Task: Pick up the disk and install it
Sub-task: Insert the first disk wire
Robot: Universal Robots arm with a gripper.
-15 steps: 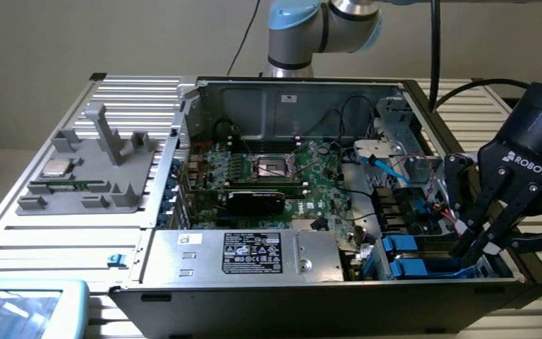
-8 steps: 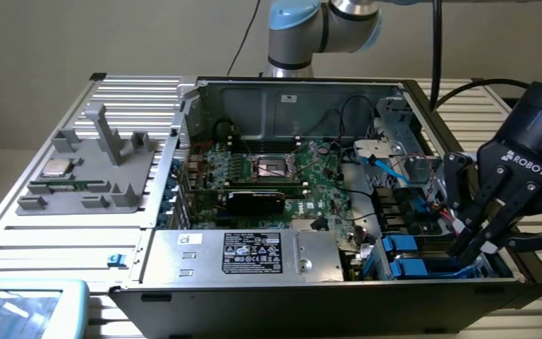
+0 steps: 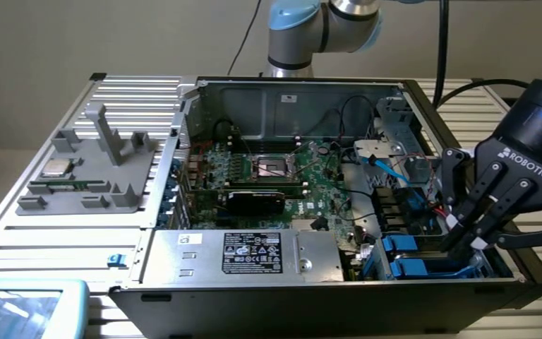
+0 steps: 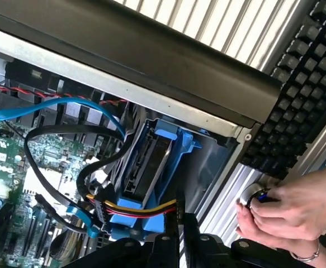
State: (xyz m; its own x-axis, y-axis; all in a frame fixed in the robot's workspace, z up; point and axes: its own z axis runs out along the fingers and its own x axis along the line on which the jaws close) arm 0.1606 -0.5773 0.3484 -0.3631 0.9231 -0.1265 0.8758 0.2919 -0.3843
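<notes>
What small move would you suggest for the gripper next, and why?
Probably a short, gentle press deeper: the disk stands on edge in its blue frame inside the drive bay, and the shut gripper sits right at the frame's edge; full seating is unclear.

Our arm [image 3: 323,28] stands at the far middle of the scene, a grey joint with pale blue caps bending toward the exterior view's right. Our wrist [image 3: 539,134] sits at that right edge, black with a small blue light lit on it. It is tilted to point down and toward the exterior view's left. Our claw [image 3: 466,244] hangs low at the near right, and its two black linked fingers [image 3: 488,191] are closed until the tips almost meet. In the wrist view our claw [image 4: 179,231] shows both fingers side by side with a thin slit between them.
</notes>
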